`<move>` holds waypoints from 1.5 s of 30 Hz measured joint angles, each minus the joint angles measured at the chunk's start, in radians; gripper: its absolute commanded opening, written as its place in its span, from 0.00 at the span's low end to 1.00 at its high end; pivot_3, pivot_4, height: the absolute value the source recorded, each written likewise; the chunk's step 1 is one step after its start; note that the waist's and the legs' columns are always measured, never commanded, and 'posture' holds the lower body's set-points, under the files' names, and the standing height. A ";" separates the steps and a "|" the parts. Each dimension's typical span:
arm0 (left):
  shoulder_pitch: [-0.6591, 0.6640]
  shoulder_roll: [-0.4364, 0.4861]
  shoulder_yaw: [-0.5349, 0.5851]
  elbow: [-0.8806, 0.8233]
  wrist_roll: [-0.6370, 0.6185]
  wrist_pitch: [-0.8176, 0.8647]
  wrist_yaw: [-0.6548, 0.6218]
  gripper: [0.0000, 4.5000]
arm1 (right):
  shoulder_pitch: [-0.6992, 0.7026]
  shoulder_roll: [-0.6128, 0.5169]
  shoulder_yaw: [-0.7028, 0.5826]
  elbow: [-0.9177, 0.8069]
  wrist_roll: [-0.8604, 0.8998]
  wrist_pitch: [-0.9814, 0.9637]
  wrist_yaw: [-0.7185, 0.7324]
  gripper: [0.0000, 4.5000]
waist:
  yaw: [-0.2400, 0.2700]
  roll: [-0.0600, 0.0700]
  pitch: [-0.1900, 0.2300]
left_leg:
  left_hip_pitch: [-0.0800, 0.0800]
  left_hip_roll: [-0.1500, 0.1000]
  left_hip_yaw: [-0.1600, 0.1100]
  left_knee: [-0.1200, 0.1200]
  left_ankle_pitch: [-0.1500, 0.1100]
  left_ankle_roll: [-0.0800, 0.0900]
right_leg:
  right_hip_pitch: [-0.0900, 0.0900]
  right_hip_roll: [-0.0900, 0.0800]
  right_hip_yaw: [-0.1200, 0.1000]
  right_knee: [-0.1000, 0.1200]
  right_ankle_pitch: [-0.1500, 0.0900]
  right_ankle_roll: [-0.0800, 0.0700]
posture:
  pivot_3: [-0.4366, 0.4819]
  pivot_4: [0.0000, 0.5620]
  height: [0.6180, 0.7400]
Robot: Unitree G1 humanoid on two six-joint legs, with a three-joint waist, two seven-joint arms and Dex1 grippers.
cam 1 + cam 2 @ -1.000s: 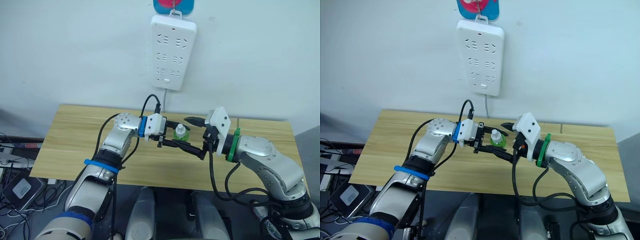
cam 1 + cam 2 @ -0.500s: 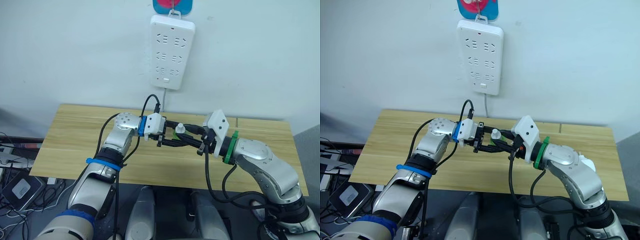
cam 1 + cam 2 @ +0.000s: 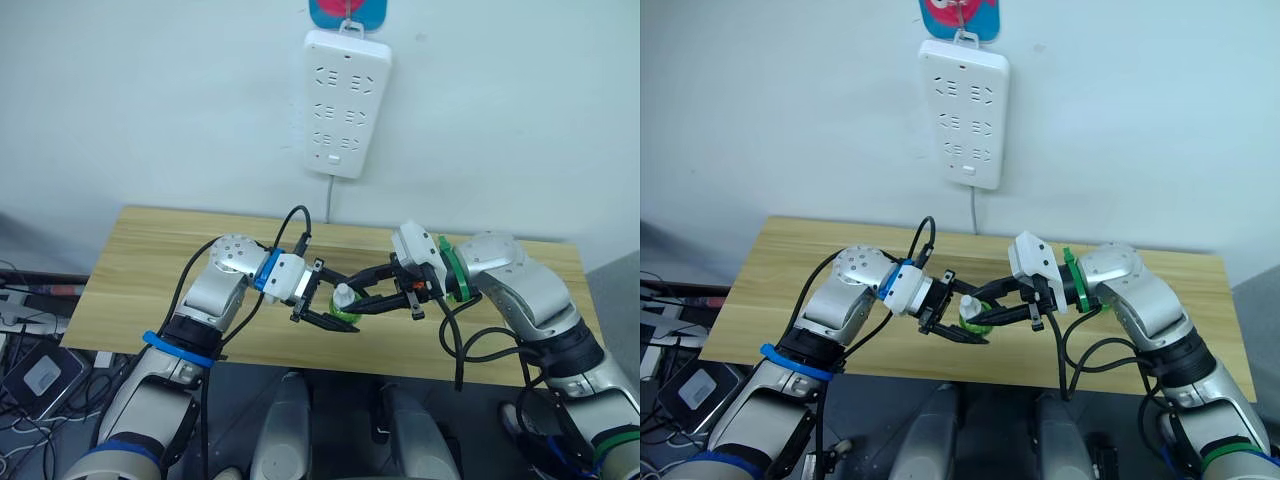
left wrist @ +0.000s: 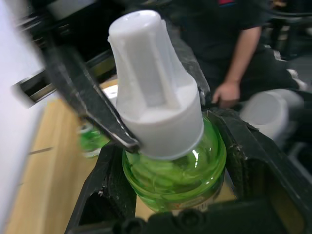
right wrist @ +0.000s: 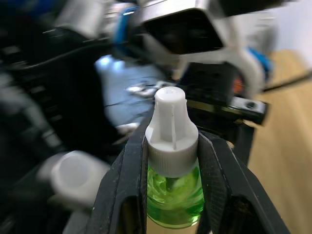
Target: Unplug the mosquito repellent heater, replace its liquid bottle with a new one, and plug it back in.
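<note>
Two grippers met at lower centre of the head view, above the worktop (image 3: 140, 260); left gripper (image 3: 335, 309) and right gripper (image 3: 352, 297) both had fingers clamped on the green liquid bottle (image 3: 343, 303), white cap up; power strip (image 3: 345, 101) hung at top centre

I'm looking down at a light wooden rectangular table (image 3: 150, 250) standing against a white wall (image 3: 150, 100). In the left wrist view I'm making out a small blurred green bottle (image 4: 92, 139) sitting on its wood surface.
</note>
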 measured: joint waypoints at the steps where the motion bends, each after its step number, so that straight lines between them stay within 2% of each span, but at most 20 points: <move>1: 0.000 0.005 -0.007 -0.007 -0.005 0.008 0.000 0.51 | -0.009 0.005 0.003 0.023 -0.004 -0.014 0.026 0.24 | 0.002 0.000 0.000 | 0.000 0.000 0.000 0.000 0.000 0.000 | 0.000 0.000 0.000 0.000 0.000 0.000 | 0.82 0.45 1.00; 7: -0.004 -0.020 -0.018 -0.001 0.000 0.007 0.001 0.51 | -0.017 0.001 -0.020 0.032 0.002 -0.016 0.046 0.69 | 0.023 0.000 0.000 | 0.000 0.000 -0.001 0.000 0.002 -0.004 | 0.000 0.000 -0.001 0.000 0.000 -0.001 | 0.80 0.45 1.00; 11: -0.033 -0.050 -0.004 0.101 0.030 -0.026 0.009 0.51 | 0.130 -0.127 -0.135 -0.070 0.027 0.038 0.001 0.99 | 0.052 0.000 -0.001 | 0.000 -0.001 -0.003 0.000 0.002 -0.003 | 0.001 -0.001 -0.003 0.000 0.000 -0.001 | 0.78 0.44 1.00; 12: -0.037 -0.053 0.004 0.123 0.040 -0.033 0.015 0.51 | 0.163 -0.142 -0.154 -0.090 0.032 0.051 -0.019 1.00 | 0.052 0.000 -0.001 | 0.000 -0.001 -0.002 0.001 0.002 -0.003 | 0.001 -0.001 -0.002 0.000 0.001 -0.001 | 0.78 0.45 1.00; 17: -0.073 -0.093 0.029 0.179 0.059 -0.040 0.055 0.51 | 0.332 -0.152 -0.271 -0.290 0.041 0.149 -0.235 1.00 | 0.049 0.000 -0.002 | 0.000 0.000 -0.002 0.001 0.002 -0.003 | 0.001 0.000 -0.002 0.001 0.001 -0.002 | 0.75 0.45 1.00; 20: -0.085 -0.118 0.053 0.218 0.073 -0.059 0.106 0.51 | 0.392 -0.051 -0.303 -0.418 0.042 0.223 -0.432 1.00 | 0.042 0.001 -0.005 | 0.000 0.001 -0.002 0.001 0.002 -0.004 | 0.001 0.001 -0.002 0.001 0.001 -0.002 | 0.73 0.45 1.00; 21: -0.092 -0.126 0.057 0.231 0.080 -0.065 0.120 0.51 | 0.404 -0.022 -0.297 -0.451 0.042 0.242 -0.482 1.00 | 0.042 0.001 -0.005 | 0.000 0.001 -0.002 0.001 0.003 -0.004 | 0.000 0.001 -0.002 0.002 0.001 -0.002 | 0.73 0.45 1.00; 23: -0.095 -0.132 0.062 0.245 0.087 -0.074 0.138 0.51 | 0.420 0.013 -0.283 -0.487 0.036 0.260 -0.556 0.92 | 0.042 0.001 -0.006 | 0.000 0.001 -0.002 0.001 0.003 -0.004 | 0.001 0.001 -0.001 0.001 0.001 -0.002 | 0.72 0.45 1.00; 27: -0.114 -0.140 0.064 0.291 0.101 -0.083 0.150 0.51 | 0.461 0.111 -0.212 -0.525 -0.027 0.272 -0.728 0.91 | 0.040 0.000 -0.011 | 0.000 0.000 -0.001 0.001 0.003 -0.004 | 0.001 0.001 -0.001 0.001 0.002 -0.002 | 0.71 0.44 1.00; 30: -0.138 -0.150 0.064 0.317 0.105 -0.103 0.151 0.51 | 0.461 0.138 -0.182 -0.529 -0.053 0.271 -0.788 0.91 | 0.040 0.000 -0.014 | 0.000 0.000 -0.001 0.001 0.003 -0.004 | 0.001 0.001 -0.001 0.001 0.002 -0.003 | 0.70 0.44 1.00; 39: -0.144 -0.167 0.064 0.319 0.106 -0.111 0.151 0.51 | 0.454 0.169 -0.165 -0.496 -0.091 0.237 -0.839 0.91 | 0.018 0.000 -0.018 | 0.000 0.001 -0.002 0.001 0.004 -0.003 | 0.001 0.001 -0.001 0.001 0.002 -0.003 | 0.71 0.44 1.00; 42: -0.141 -0.167 0.064 0.319 0.106 -0.111 0.151 0.51 | 0.454 0.173 -0.165 -0.492 -0.093 0.227 -0.842 0.71 | 0.014 0.001 -0.018 | 0.000 0.001 -0.002 0.001 0.004 -0.003 | 0.001 0.001 -0.001 0.002 0.002 -0.003 | 0.71 0.44 1.00; 45: -0.138 -0.164 0.064 0.319 0.106 -0.111 0.151 0.51 | 0.454 0.174 -0.165 -0.487 -0.100 0.219 -0.843 0.46 | 0.011 0.001 -0.018 | 0.000 0.001 -0.002 0.001 0.004 -0.003 | 0.001 0.001 -0.001 0.002 0.002 -0.003 | 0.72 0.44 1.00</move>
